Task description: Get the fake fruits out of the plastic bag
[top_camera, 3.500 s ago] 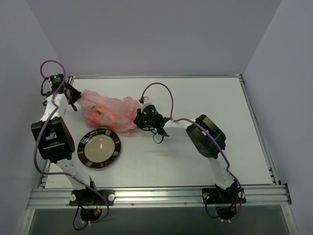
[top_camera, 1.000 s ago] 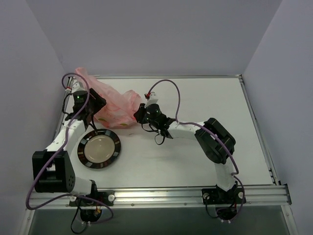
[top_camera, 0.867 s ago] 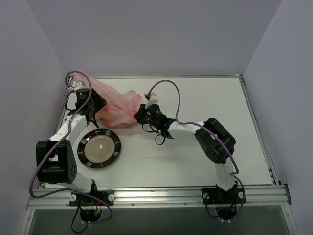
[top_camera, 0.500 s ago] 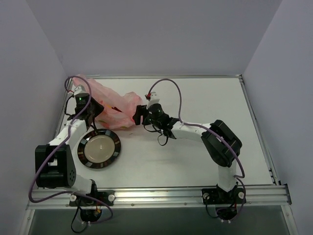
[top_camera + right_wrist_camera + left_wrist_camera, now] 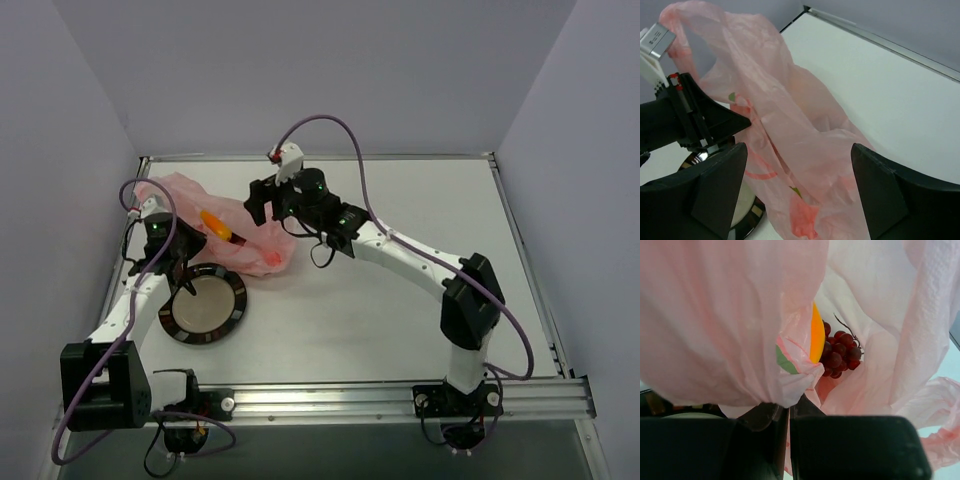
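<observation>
Looks like the emptying step: your left claw (image 5: 789,412) pinches the bag (image 5: 790,125), right claw (image 5: 799,150) gapes above it. Next, I'd fish out the mango (image 5: 816,335).

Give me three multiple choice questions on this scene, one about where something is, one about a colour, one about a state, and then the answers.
1. Seen from above, the plate lies:
A) on the far side of the plastic bag
B) on the bag's near side
C) inside the bag

2. The plastic bag is:
A) blue
B) pink
C) green

3. The right end effector is:
A) open, holding nothing
B) shut on the plate
C) shut on the bag

Answers:
1 B: in the top view the plate sits below the bag, on the near side.
2 B: it shows as translucent pink in every view.
3 A: its fingers stand wide apart above the bag, with nothing between them.
</observation>
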`<action>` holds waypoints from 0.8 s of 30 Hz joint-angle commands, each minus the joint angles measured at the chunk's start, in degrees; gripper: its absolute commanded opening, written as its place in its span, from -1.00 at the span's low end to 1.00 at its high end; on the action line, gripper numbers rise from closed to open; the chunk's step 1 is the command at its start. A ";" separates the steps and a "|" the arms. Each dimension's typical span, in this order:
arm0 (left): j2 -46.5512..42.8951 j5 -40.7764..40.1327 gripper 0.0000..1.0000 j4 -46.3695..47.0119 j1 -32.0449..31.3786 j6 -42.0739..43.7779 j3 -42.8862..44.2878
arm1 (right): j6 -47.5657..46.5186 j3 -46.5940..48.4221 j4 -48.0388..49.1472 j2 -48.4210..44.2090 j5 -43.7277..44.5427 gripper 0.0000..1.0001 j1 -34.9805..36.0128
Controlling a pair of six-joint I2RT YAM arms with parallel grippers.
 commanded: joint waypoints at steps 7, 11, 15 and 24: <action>-1.14 0.11 -0.95 -1.21 0.00 -0.14 0.63 | -10.93 22.90 -15.21 20.40 -9.57 0.82 1.44; -1.92 -3.91 -0.95 -4.72 -0.26 -1.71 -1.30 | -10.59 32.14 -15.94 30.50 -3.08 0.43 -0.14; -0.70 -7.80 -0.95 -6.48 0.00 -1.72 -1.66 | -7.87 39.11 -13.14 36.15 7.03 -1.00 -2.08; 6.42 -11.22 -0.95 -4.63 -0.35 -3.13 0.54 | -4.61 48.07 -8.99 44.67 10.48 -1.00 -7.00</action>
